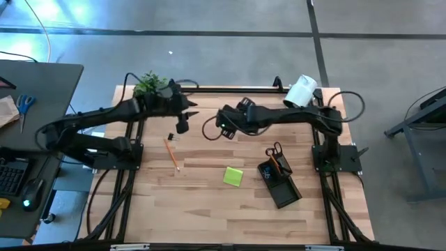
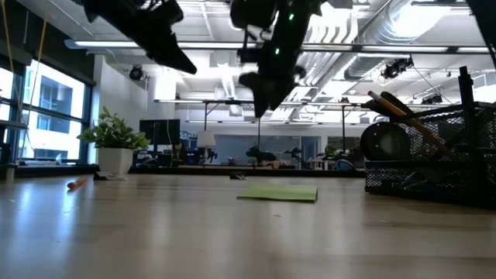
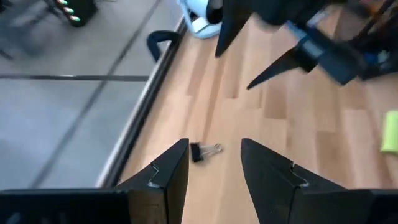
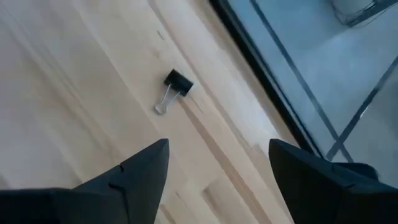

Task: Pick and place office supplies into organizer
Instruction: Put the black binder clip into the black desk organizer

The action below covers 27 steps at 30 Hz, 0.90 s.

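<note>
Left claw (image 3: 214, 177) open, empty, facing binder clip (image 3: 205, 151) on bench (image 1: 209, 202) away from orange pencil (image 1: 171, 153). Clip light, stiff, slippery wire loops; pinch black body. Right claw (image 4: 217, 174) wide open, empty, above the same clip (image 4: 174, 89).

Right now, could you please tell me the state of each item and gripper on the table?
left gripper: open, empty, facing a binder clip
right gripper: open, empty, raised
binder clip: lying on the table
orange pencil: lying flat
sticky-note pad: flat, outside organizer
organizer: holds scissors and pens
</note>
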### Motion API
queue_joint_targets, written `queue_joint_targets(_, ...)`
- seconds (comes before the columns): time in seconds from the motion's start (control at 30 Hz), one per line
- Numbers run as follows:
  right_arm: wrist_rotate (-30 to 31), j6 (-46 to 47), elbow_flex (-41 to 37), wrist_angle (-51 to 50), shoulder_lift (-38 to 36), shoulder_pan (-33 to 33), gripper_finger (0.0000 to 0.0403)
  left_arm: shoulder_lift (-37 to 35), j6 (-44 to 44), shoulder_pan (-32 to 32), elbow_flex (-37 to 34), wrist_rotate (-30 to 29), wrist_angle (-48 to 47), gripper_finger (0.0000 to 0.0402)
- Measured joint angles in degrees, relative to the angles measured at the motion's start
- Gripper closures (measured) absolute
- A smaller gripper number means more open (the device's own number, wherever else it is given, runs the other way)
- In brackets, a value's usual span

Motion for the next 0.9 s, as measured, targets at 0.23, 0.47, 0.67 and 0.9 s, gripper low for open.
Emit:
queue_joint_targets(0.23,1.6,7.4,-8.6,0.8,-8.4,5.3,0.0133,9.1,-5.9,7.6,-1.0,13.2,6.9,0.0266)
queue_joint_targets(0.47,-0.2,13.3,-20.7,13.0,-15.0,10.9,0.0133,25.1,-12.7,8.7,0.4,13.6,20.4,0.0266)
queue_joint_targets(0.67,0.7,16.4,-27.7,25.8,-17.2,13.8,0.0133,36.2,-12.6,8.6,10.1,11.9,13.9,0.0266)
queue_joint_targets(0.9,3.3,18.1,-34.0,38.0,-17.2,16.1,0.0133,45.0,-8.3,8.7,17.5,8.8,7.5,0.0266)
